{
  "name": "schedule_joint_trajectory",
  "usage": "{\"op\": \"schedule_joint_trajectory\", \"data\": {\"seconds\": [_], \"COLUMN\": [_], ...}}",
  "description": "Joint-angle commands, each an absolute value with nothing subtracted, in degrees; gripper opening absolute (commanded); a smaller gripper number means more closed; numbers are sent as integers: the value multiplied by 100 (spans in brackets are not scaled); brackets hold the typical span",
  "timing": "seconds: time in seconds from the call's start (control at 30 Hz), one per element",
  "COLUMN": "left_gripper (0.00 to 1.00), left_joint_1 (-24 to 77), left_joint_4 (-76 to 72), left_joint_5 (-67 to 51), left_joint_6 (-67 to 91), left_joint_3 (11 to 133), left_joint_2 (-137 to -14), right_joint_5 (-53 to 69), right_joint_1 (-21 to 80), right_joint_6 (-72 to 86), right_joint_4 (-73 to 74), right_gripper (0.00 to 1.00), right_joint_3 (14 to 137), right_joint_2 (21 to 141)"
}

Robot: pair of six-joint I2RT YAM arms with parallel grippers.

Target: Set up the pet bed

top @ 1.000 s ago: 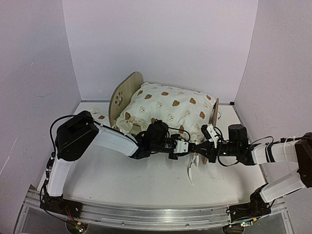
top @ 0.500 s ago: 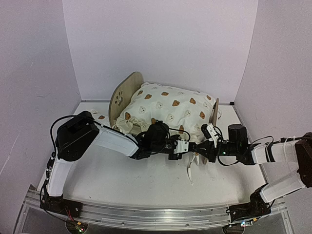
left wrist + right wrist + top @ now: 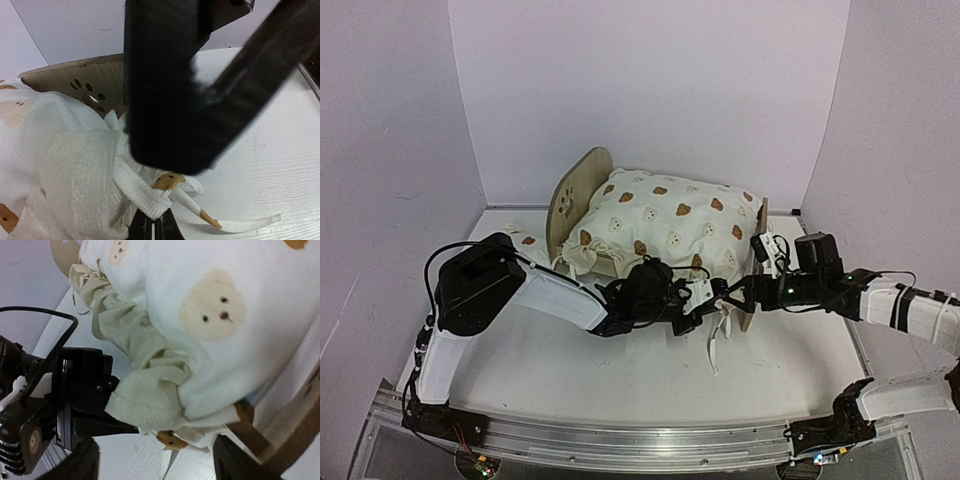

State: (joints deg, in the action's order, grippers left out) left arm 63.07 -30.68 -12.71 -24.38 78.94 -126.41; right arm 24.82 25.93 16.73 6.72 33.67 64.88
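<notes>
The pet bed [image 3: 576,196] stands at the back of the table [image 3: 620,375], in the upper middle of the top view. Its rounded wooden headboard with the paw-print cutout is toward the left and its low footboard [image 3: 761,245] toward the right. A cream bear-print cushion [image 3: 670,222] lies on the bed and covers nearly all of its base. A small matching pillow [image 3: 525,239] sits on the table just left of the headboard.

Both grippers meet just below the bed's lower right corner, at the near edge of the cushion beside the footboard. The left gripper [image 3: 152,227] reaches in from the left and is clenched on the ruffled hem of the cushion. In the left wrist view, at the bottom of the frame, a fold of that cloth is pinched between its tips. The right gripper [image 3: 157,462] comes from the right, facing the left one, with its fingers [image 3: 82,462] spread wide and nothing between them. In the right wrist view, the gathered ruffle corner [image 3: 145,402] hangs just above its fingers, at the tip of the left gripper.

A white cushion tie [image 3: 713,345] trails loose onto the table below the two grippers.
</notes>
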Motion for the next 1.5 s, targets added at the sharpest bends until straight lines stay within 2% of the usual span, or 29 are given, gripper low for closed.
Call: {"op": "schedule_joint_trajectory", "data": {"seconds": [0.0, 0.23, 0.37, 0.4, 0.53, 0.83, 0.97, 1.1, 1.2, 1.4, 1.43, 1.47], "left_gripper": [0, 0, 0, 0, 0, 0, 0, 0, 0, 0, 0, 0], "left_joint_1": [6463, 6688, 6746, 6747, 6766, 6906, 6954, 6982, 7007, 7019, 7020, 7020], "left_joint_4": [-3322, -3309, -3295, -3295, -3270, -3159, -3090, -3022, -2984, -2919, -2904, -2896], "left_joint_5": [-594, 92, 329, 349, 395, 547, 620, 729, 794, 871, 867, 870], "left_joint_6": [-1615, -964, -984, -978, -1027, -1221, -1292, -1298, -1253, -1134, -1120, -1122], "left_joint_3": [7828, 7817, 7875, 7875, 7918, 8039, 8080, 8156, 8213, 8328, 8346, 8364], "left_joint_2": [-12359, -12375, -12441, -12437, -12428, -12480, -12497, -12528, -12538, -12641, -12654, -12668], "right_joint_5": [2045, 2385, 1603, 1425, 1098, 992, 1005, 916, 768, 757, 789, 823], "right_joint_1": [2575, 2733, 3196, 3199, 3306, 3483, 3522, 3555, 3572, 3577, 3577, 3577], "right_joint_6": [2578, 3308, 3294, 3374, 3488, 3868, 4025, 4140, 4169, 4191, 4236, 4287], "right_joint_4": [2170, 3292, 3372, 3376, 3383, 2658, 2492, 2390, 2391, 2264, 2210, 2152], "right_gripper": [98, 98, 98, 91, 51, 40, 39, 42, 35, 28, 30, 37], "right_joint_3": [3961, 4716, 4881, 4875, 4886, 5209, 5254, 5282, 5313, 5268, 5250, 5216], "right_joint_2": [6212, 6827, 6595, 6599, 6930, 7666, 7815, 7970, 8090, 8199, 8155, 8103]}}
